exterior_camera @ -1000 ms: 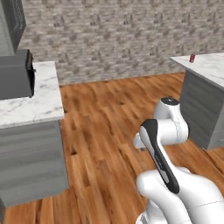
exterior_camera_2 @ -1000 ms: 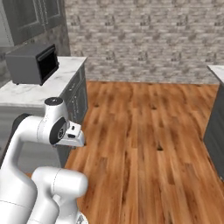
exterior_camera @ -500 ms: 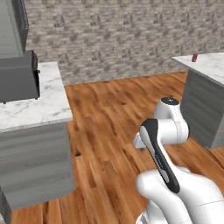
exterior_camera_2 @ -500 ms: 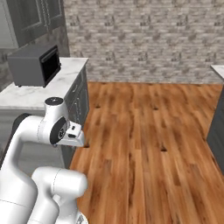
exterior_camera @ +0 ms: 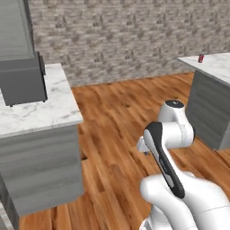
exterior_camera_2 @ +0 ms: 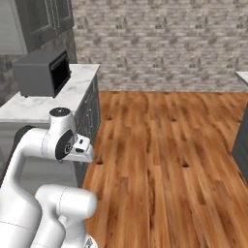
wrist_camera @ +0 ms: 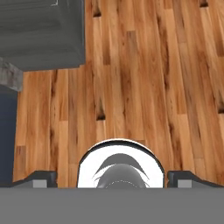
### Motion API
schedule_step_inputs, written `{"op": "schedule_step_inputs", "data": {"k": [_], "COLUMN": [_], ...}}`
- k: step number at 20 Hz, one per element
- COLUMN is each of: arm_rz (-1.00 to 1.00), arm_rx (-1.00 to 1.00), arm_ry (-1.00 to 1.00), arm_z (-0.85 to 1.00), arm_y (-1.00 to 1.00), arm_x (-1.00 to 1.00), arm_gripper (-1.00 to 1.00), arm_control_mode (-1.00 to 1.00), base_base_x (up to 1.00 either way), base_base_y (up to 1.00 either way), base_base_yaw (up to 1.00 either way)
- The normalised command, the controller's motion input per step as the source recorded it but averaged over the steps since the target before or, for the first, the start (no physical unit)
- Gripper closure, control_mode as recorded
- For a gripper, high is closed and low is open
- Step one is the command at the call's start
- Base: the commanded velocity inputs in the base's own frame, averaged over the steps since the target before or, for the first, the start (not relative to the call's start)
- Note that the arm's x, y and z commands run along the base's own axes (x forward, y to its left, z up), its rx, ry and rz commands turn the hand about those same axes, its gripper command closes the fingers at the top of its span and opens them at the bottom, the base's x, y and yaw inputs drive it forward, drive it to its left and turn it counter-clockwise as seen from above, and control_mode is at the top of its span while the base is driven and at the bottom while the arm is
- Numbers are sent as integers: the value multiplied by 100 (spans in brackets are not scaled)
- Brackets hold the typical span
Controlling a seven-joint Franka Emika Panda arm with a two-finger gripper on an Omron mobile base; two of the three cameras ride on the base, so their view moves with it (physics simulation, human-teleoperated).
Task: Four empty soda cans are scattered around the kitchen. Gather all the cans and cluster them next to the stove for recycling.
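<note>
Red soda can [exterior_camera: 201,58] upright on far-right tabletop [exterior_camera: 215,65]; gripper [wrist_camera: 112,178] released, empty, above wood floor [wrist_camera: 144,87].

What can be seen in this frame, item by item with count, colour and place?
soda can: one, red, upright on the far right counter.
microwave: one, black, on the left marble counter.
counters: two, white marble on grey cabinets, left and right of the floor.
brick wall: one, grey, at the back.
wood floor: brown, across the middle.
arm: one, white, folded low in front.
claw: one, dark fingertips wide apart, open, empty, over the floor.
</note>
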Motion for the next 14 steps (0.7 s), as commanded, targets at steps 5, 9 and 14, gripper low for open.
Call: {"op": "schedule_step_inputs", "data": {"k": [5,9,14], "arm_rz": [0,0,0], "arm_rx": [0,0,0], "arm_ry": [0,0,0], "arm_z": [0,0,0], "arm_y": [0,0,0], "arm_x": [0,0,0], "arm_gripper": [-100,-100,-100], "arm_control_mode": [100,100,100], "base_base_x": [11,15,9], "base_base_y": [42,44,41], "base_base_yaw": [-6,-7,-7]}}
